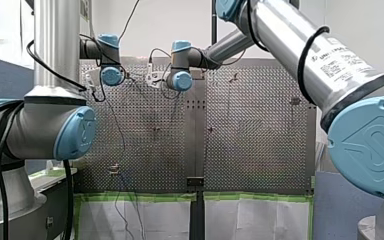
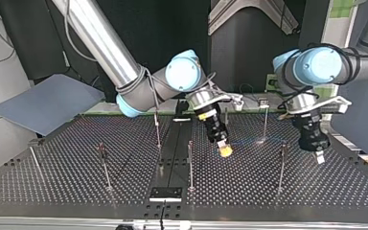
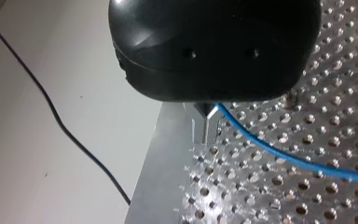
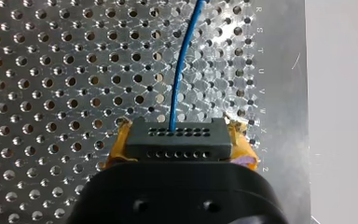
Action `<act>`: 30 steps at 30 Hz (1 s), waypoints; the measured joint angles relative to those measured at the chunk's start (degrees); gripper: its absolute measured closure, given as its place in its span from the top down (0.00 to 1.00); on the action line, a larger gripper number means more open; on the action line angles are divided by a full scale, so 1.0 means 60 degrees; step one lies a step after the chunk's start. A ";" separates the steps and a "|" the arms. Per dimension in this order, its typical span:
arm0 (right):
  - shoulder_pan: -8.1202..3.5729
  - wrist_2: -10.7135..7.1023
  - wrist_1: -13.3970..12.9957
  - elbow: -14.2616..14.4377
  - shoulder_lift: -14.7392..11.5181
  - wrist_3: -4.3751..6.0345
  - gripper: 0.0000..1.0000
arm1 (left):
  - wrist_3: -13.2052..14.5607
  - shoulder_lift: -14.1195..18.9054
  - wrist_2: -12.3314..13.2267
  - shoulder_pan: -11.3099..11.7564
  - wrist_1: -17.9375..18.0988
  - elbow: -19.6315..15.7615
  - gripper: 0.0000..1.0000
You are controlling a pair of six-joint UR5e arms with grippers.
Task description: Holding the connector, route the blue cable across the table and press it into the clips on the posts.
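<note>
Black connector (image 4: 175, 142) clamped between the yellow-padded fingers (image 4: 241, 144) of my right gripper (image 4: 177, 135), blue cable (image 4: 179, 70) running from it ahead over the perforated worktop (image 4: 51, 70), my left gripper (image 3: 207, 128) with its metal fingers pinched narrowly on the cable, thin posts (image 2: 189, 165) standing nearby

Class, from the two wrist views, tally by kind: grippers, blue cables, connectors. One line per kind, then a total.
Grippers: 2, my left gripper and my right gripper
Cables: 1, the thin blue cable
Connectors: 1, the black rectangular connector
Total: 4
</note>
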 joint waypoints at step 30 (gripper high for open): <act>0.0182 0.0440 0.0683 -0.1233 0.0526 -0.0073 0.00 | -0.0758 -0.0405 0.1237 0.0767 0.0471 0.0005 0.00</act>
